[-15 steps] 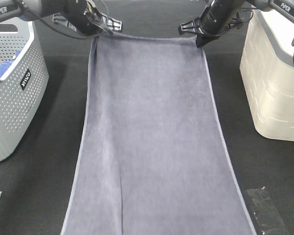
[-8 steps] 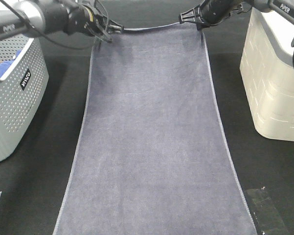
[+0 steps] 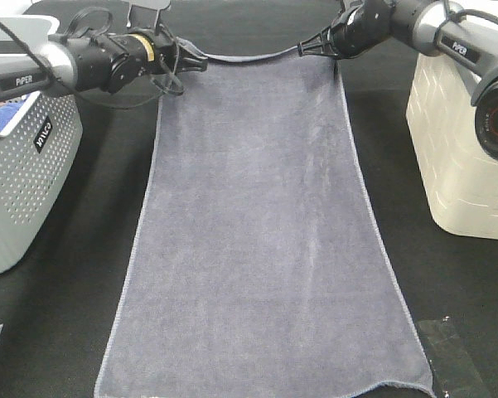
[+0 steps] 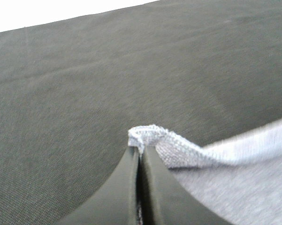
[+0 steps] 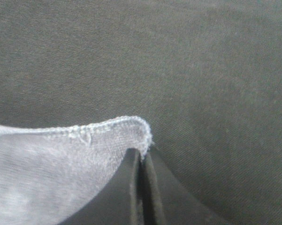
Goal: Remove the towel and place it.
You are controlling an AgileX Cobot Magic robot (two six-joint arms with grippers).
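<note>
The slate-grey towel point(image 3: 261, 224) lies stretched lengthwise down the black table, its near hem close to the front edge. My left gripper point(image 3: 195, 62) is shut on the towel's far left corner point(image 4: 145, 136), held well above the table. My right gripper point(image 3: 331, 51) is shut on the far right corner point(image 5: 138, 129). The far hem sags slightly between the two grips. Both wrist views show the jaws pressed together on the stitched hem over black cloth.
A grey perforated basket point(image 3: 21, 166) with a blue cloth point(image 3: 8, 112) inside stands at the left edge. A cream bin point(image 3: 464, 141) stands at the right. Tape patches point(image 3: 452, 361) lie on the black table cloth point(image 3: 74, 274) near the front right.
Both grippers have pulled the towel's far corners away from the camera. The towel slid with them, so its near hem now shows near the front edge, and its wrinkles have flattened.
</note>
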